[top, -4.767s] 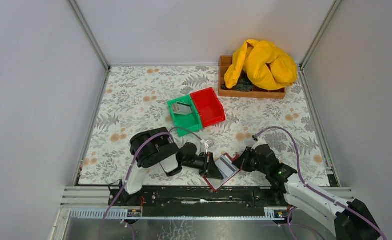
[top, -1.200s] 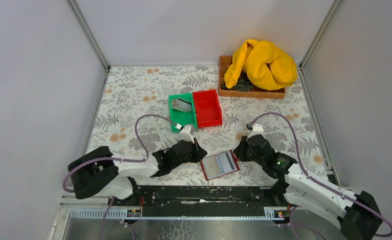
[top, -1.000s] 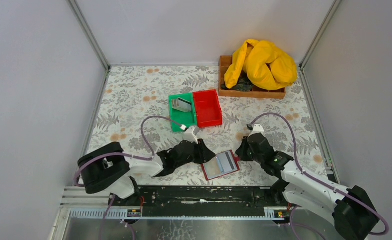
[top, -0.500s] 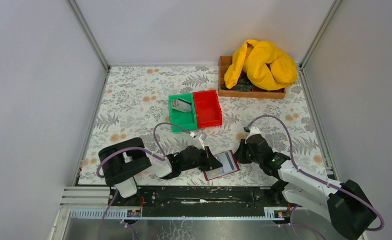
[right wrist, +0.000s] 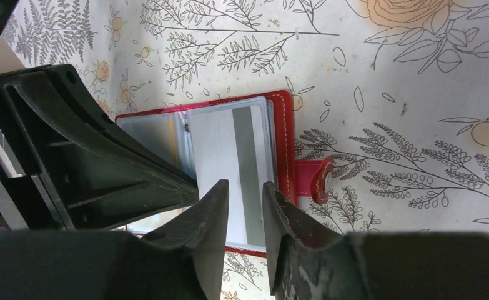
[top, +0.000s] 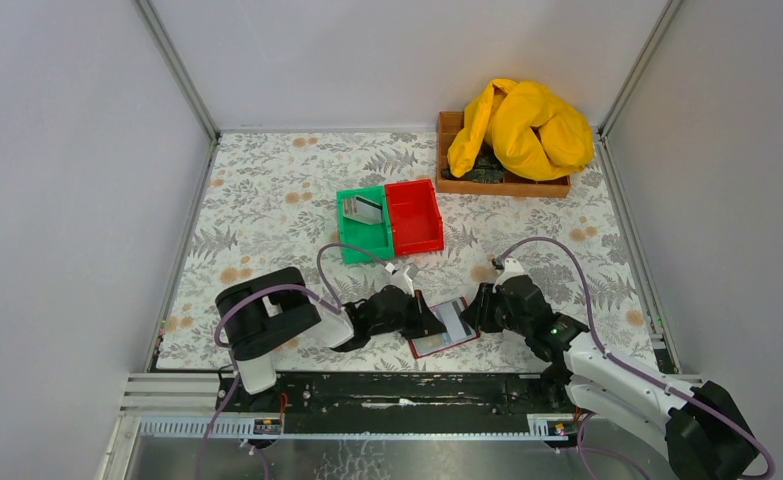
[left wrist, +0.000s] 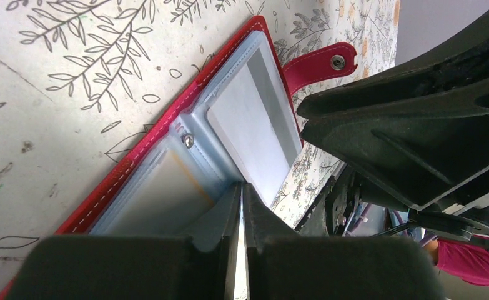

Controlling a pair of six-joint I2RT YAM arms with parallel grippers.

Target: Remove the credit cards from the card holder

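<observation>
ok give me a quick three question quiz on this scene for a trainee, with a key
1. True or false: the card holder lies open on the table.
2. What fills the wooden tray at the far right of the table?
3. Where does a loose grey card lie?
A. in the green bin
B. in the wooden tray
C. on the bare table

Key
1. True
2. A yellow cloth
3. A
</observation>
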